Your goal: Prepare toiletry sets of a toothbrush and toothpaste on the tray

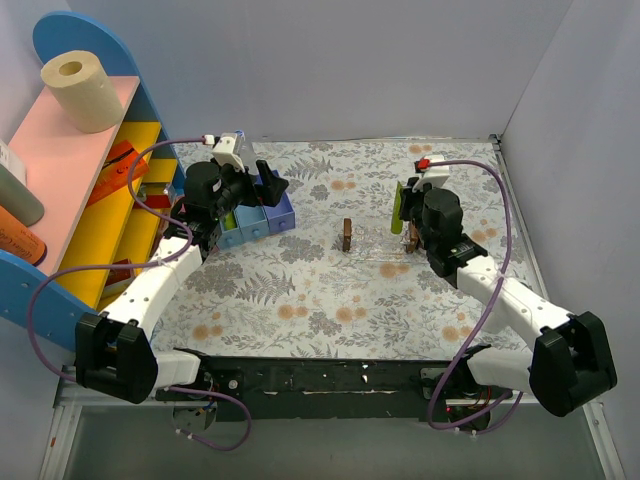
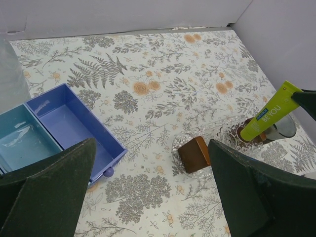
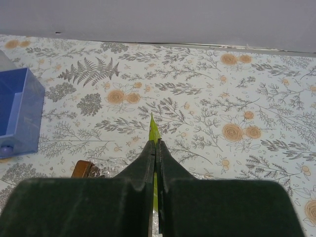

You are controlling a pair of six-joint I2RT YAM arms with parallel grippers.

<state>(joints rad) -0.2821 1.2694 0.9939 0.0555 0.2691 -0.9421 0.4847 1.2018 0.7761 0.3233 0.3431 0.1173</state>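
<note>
Yellow-green toothpaste (image 2: 270, 112) is seen pinched upright in the right gripper (image 3: 155, 148), jaws clenched on it, over the clear tray (image 2: 175, 148) at right. The left gripper (image 1: 262, 183) is spread wide, empty. Released tilted, the tube could be bounced off the rim.

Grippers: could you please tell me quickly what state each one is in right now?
Left gripper: open, holding nothing.
Right gripper: shut on the toothpaste.
</note>
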